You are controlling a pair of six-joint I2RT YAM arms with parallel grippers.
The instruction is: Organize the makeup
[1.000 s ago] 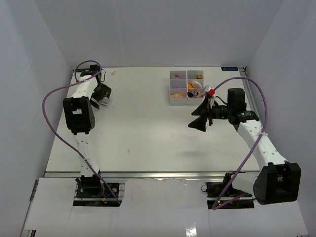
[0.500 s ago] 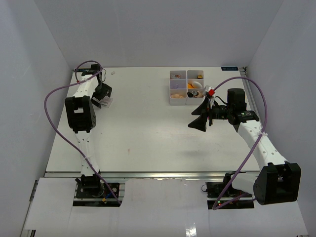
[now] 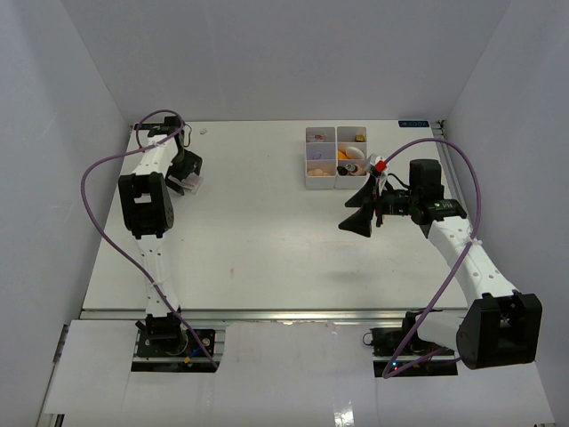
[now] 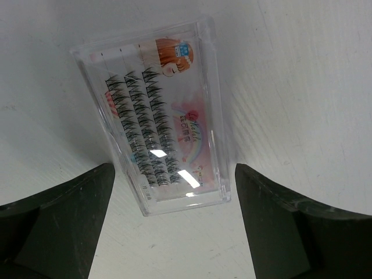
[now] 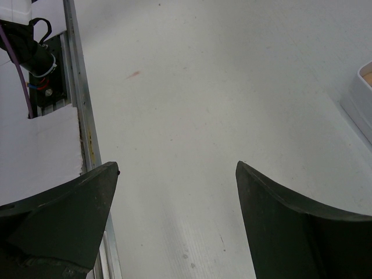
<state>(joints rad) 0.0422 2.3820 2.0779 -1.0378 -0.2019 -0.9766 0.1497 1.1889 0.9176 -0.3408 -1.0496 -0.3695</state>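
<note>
- Top view: the lash case [image 3: 191,186] lies near the worktop's [image 3: 267,249] far-left corner, mostly hidden under the left pincer [image 3: 184,176]. Its axis is hard to read here.
- The box [image 3: 320,183] sits near the far edge, a little right of the middle, with makeup [image 3: 343,155] in its compartments, the pieces too small to name. The right pincer [image 3: 360,206] hangs just in front of the box, spread wide and empty.
- Left wrist: the case's [image 4: 160,139] long axis runs away from the camera, its far end leaning left. It holds rows of black lashes. Its near end lies between the widely parted fingers [image 4: 64,221], neither touching it.
- Right wrist: the pincer [image 5: 177,171] gapes over bare worktop [image 5: 192,87], holding nothing. The box's corner [image 5: 361,96] is cut off at the right edge.
</note>
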